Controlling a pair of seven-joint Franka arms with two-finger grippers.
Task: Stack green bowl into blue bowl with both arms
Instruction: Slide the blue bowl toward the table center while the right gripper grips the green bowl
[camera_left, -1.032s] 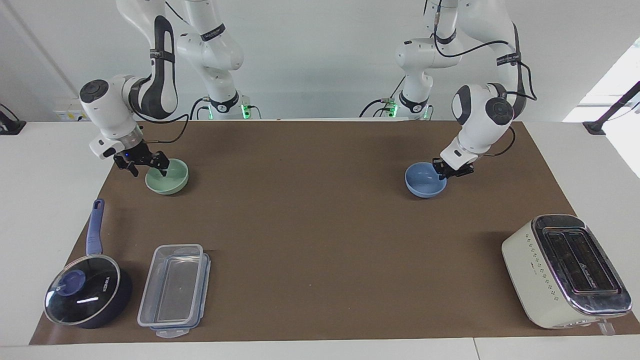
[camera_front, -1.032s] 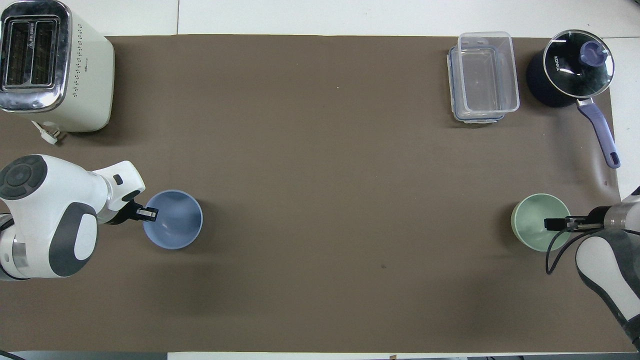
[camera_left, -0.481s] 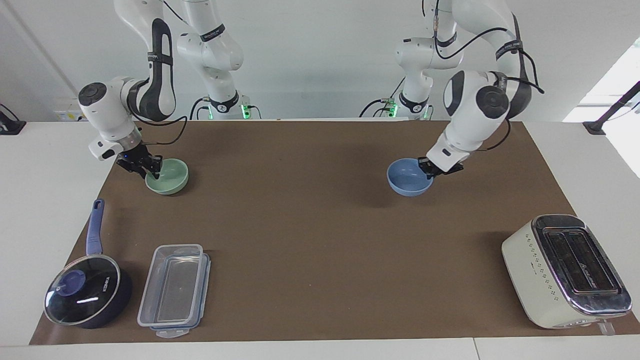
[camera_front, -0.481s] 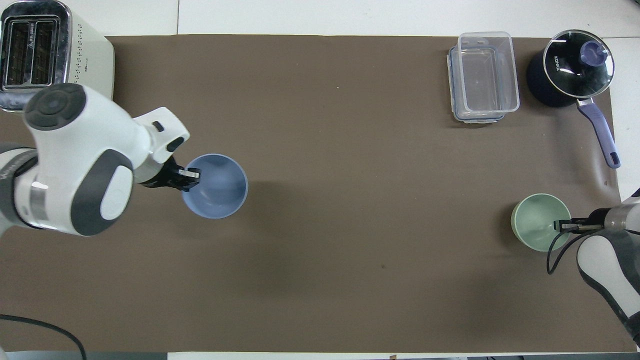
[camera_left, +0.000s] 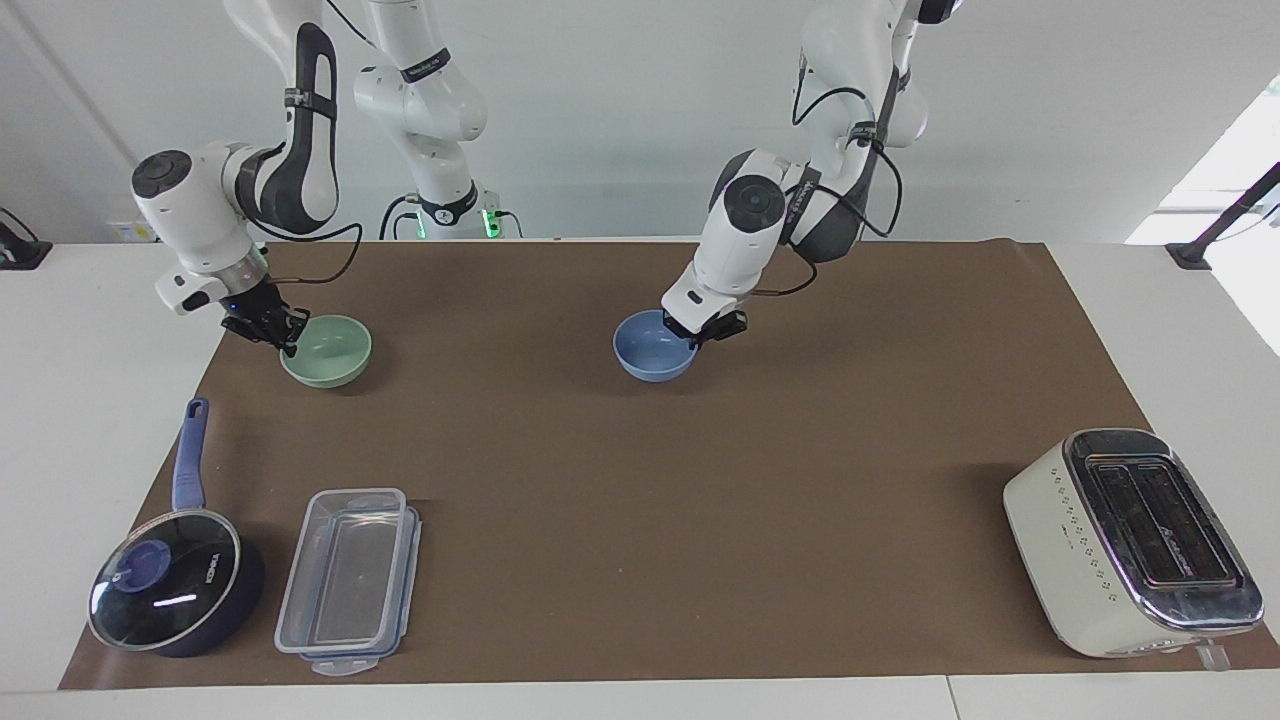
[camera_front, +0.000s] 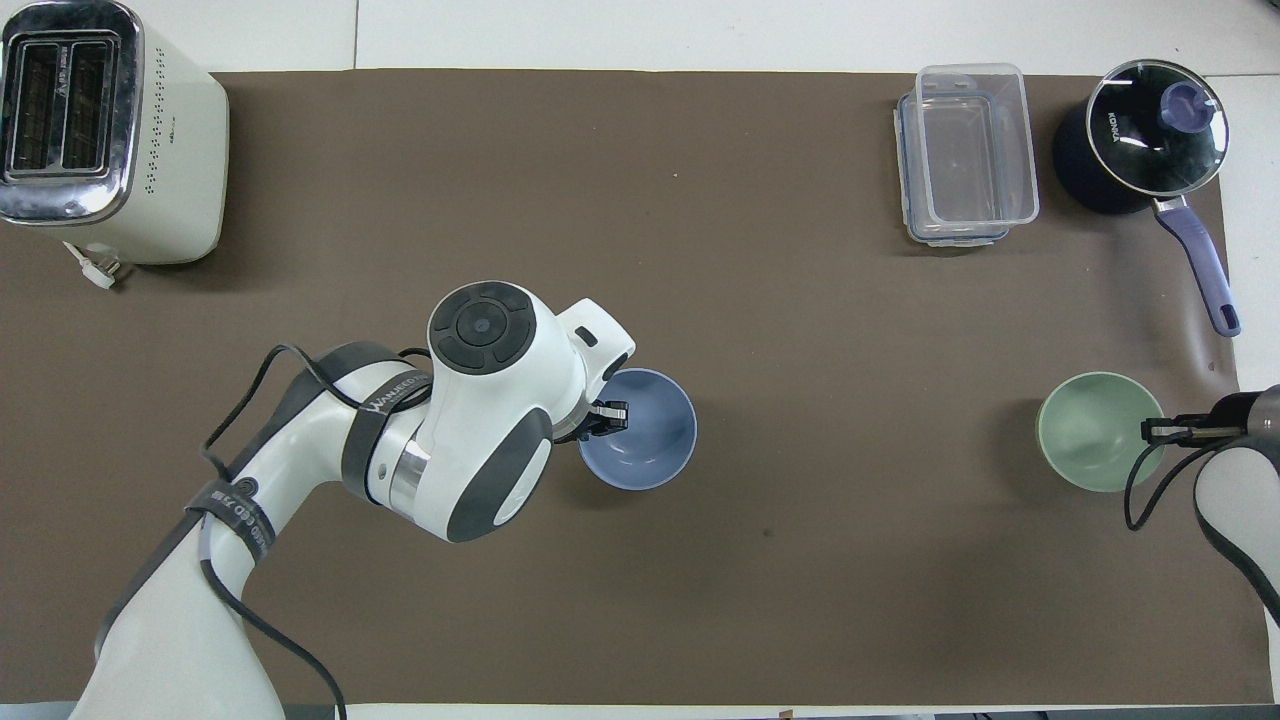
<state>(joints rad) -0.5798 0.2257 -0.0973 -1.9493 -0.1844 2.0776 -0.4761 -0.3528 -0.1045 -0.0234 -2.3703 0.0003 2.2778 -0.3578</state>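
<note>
each arm pinches one bowl by the rim, and the two bowls sit well apart along the table's length.

the left gripper (camera_left: 712, 333) is pressed together on the rim of the blue bowl (camera_left: 652, 346), which hangs from it out toward the right arm's end, just off the brown mat (camera_left: 640, 480) or barely on it, i cannot tell which, over the middle of the table. the right gripper (camera_left: 274, 334) is pressed together on the rim of the green bowl (camera_left: 330, 350), which lies from it toward the middle of the table, low at the mat. so the line between the bowls runs lengthwise, and i judge the green bowl must rise and cross toward the blue one before it can drop in.
</note>
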